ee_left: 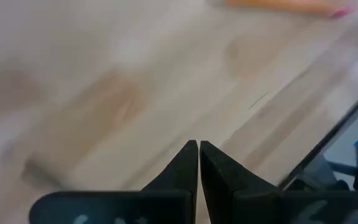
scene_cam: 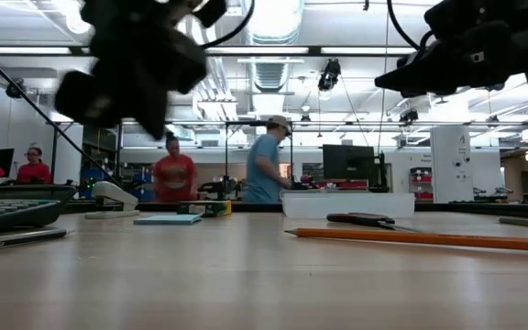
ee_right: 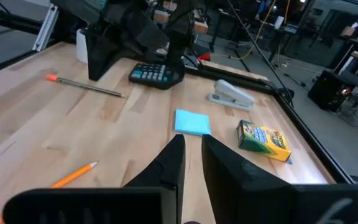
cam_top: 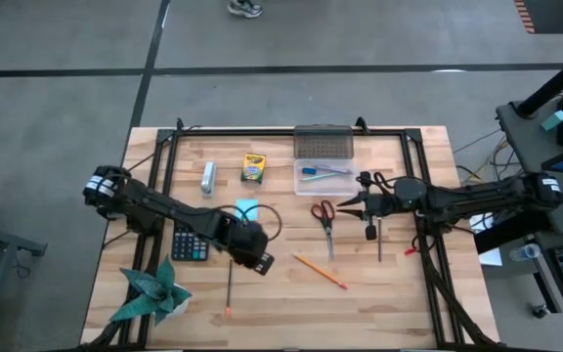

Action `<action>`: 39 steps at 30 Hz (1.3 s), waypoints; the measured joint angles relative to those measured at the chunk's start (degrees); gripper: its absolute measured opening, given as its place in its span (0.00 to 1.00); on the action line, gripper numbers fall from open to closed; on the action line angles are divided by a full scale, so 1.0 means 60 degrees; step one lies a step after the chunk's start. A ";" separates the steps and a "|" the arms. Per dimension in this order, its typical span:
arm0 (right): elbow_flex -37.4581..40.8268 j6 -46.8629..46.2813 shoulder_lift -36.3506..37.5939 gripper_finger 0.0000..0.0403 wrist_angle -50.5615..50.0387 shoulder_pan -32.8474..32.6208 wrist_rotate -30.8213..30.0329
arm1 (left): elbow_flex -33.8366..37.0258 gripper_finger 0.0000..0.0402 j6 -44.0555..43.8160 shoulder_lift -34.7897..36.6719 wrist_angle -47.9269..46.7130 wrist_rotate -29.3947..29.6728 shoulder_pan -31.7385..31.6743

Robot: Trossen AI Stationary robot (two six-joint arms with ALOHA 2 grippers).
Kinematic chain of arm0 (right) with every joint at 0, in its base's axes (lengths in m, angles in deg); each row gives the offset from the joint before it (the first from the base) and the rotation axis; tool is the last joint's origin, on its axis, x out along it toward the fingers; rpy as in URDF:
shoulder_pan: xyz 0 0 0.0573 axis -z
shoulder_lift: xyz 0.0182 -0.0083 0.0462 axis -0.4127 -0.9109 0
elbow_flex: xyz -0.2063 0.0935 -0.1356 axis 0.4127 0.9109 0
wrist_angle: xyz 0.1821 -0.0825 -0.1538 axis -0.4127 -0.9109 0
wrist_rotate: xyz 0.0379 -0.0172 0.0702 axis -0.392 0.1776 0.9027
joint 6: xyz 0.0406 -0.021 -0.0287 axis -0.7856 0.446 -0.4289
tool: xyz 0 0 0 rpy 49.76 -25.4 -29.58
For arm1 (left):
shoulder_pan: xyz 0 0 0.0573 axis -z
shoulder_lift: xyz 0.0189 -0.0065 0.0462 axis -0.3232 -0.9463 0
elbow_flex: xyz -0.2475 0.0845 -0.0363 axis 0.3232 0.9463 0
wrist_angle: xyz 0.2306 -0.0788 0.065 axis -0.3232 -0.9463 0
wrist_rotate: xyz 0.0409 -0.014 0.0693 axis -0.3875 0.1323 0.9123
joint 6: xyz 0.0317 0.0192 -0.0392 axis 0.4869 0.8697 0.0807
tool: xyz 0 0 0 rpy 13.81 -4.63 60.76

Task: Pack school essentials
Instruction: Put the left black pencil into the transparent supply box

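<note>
High view: left gripper point(cam_top: 262, 262) hovers empty, fingers nearly together, mid-frame beside the orange pencil point(cam_top: 320, 271). I'd open wider and align along the pencil before descending. Right gripper point(cam_top: 345, 204) waits, narrow, near the scissors point(cam_top: 324, 217).

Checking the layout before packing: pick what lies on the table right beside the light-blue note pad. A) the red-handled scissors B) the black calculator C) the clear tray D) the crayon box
D: in the high view the crayon box lies nearest the light-blue note pad, just above it; the black calculator, scissors and clear tray lie farther off.
</note>
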 joint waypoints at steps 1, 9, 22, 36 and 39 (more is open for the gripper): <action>0.0056 0.0001 0.0063 0.11 -0.0015 0.0004 0.0000 | 0.0000 0.00 -0.0483 0.0013 -0.0308 -0.0204 0.0125; 0.0079 0.0171 0.0203 0.11 0.0000 0.0004 0.0000 | 0.0018 0.00 -0.3380 0.0015 -0.2094 -0.0521 0.1115; -0.0484 0.1215 0.0179 0.11 0.0186 0.0007 0.0000 | -0.0648 0.00 -0.4824 -0.0354 -0.3500 0.0900 0.1897; -0.0515 0.1490 0.0001 0.11 0.0156 0.0011 0.0000 | -0.0623 0.13 -0.4033 -0.1676 -0.2894 0.1012 0.1976; -0.0515 0.1509 -0.0024 0.11 0.0172 0.0011 -0.0001 | -0.0623 0.22 -0.4028 -0.1697 -0.2931 0.0974 0.1976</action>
